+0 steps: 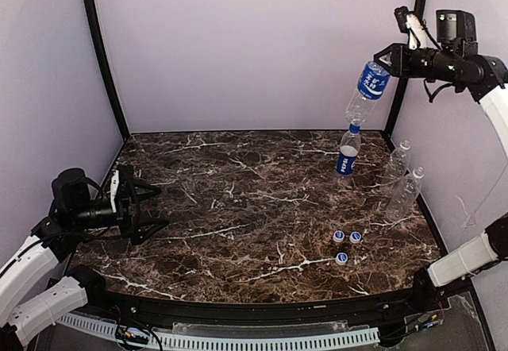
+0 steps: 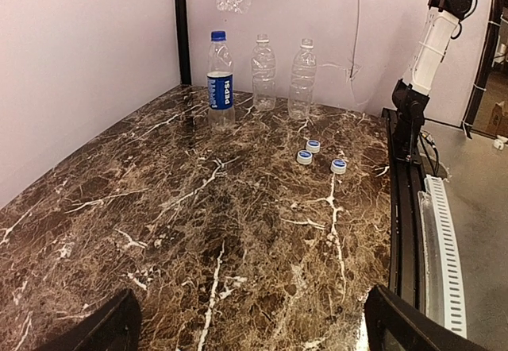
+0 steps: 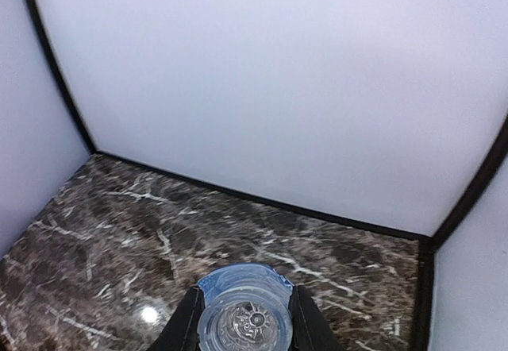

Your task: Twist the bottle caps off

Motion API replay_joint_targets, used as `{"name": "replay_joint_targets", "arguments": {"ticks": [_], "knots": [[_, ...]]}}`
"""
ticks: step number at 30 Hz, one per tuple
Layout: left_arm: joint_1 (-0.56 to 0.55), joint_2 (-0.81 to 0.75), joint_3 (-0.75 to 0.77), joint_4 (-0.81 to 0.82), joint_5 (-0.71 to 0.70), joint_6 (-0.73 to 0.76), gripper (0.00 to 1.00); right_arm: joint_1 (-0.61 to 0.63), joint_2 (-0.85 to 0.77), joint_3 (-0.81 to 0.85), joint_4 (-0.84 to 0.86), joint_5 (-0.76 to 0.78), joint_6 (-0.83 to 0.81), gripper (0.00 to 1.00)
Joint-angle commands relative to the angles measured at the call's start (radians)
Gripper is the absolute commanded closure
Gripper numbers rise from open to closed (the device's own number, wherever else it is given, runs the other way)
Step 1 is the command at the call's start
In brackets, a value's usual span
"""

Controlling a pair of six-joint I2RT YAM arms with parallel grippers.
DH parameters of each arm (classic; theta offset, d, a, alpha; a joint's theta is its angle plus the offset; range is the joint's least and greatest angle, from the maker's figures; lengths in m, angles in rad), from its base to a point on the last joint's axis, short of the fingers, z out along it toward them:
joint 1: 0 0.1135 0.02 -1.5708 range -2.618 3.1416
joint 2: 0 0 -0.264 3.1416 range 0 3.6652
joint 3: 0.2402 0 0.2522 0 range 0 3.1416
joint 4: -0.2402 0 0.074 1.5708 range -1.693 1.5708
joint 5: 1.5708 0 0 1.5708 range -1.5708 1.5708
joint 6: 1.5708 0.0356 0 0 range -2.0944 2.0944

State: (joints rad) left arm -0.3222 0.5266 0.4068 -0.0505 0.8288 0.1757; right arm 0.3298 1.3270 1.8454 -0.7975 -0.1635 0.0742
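Note:
High at the back right, my right gripper (image 1: 381, 63) (image 3: 245, 321) is shut on the neck end of a blue-labelled bottle (image 1: 367, 89) (image 3: 244, 319), which hangs tilted with its base down. Directly beneath it a second labelled bottle (image 1: 348, 154) (image 2: 221, 85) stands upright with its blue cap (image 1: 355, 129) (image 2: 218, 36) on. Two plain clear bottles (image 1: 397, 164) (image 2: 263, 73) stand upright by the right wall. Three loose caps (image 1: 341, 258) (image 2: 304, 157) lie on the marble near the front right. My left gripper (image 1: 155, 208) (image 2: 254, 331) hovers open and empty over the left side.
The marble tabletop (image 1: 238, 208) is enclosed by pale walls with black corner posts (image 1: 103, 57). The right arm's white link (image 2: 432, 41) rises along the table's right edge. A black rail (image 1: 262, 311) and white cable track run along the near edge.

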Motion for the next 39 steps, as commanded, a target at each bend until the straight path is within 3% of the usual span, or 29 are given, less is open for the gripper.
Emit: {"name": "replay_joint_targets", "arguments": {"ticks": [1, 7, 17, 23, 39], "knots": [[0.032, -0.008, 0.012, -0.018, 0.006, -0.012, 0.01, -0.153, 0.122, 0.084, -0.002, 0.146, -0.053, 1.0], [0.07, 0.001, 0.025, -0.026, 0.002, -0.013, 0.01, -0.299, 0.253, 0.051, 0.17, 0.192, -0.102, 1.0], [0.099, 0.045, 0.033, -0.034, 0.004, -0.012, 0.01, -0.46, 0.371, -0.226, 0.454, 0.028, -0.05, 1.0], [0.103, 0.057, 0.028, -0.029, 0.003, -0.008, 0.01, -0.469, 0.405, -0.319, 0.558, -0.045, -0.067, 1.0], [0.112, 0.069, 0.028, -0.019, 0.004, -0.008, 0.01, -0.435, 0.42, -0.442, 0.559, -0.16, -0.143, 1.0]]}}
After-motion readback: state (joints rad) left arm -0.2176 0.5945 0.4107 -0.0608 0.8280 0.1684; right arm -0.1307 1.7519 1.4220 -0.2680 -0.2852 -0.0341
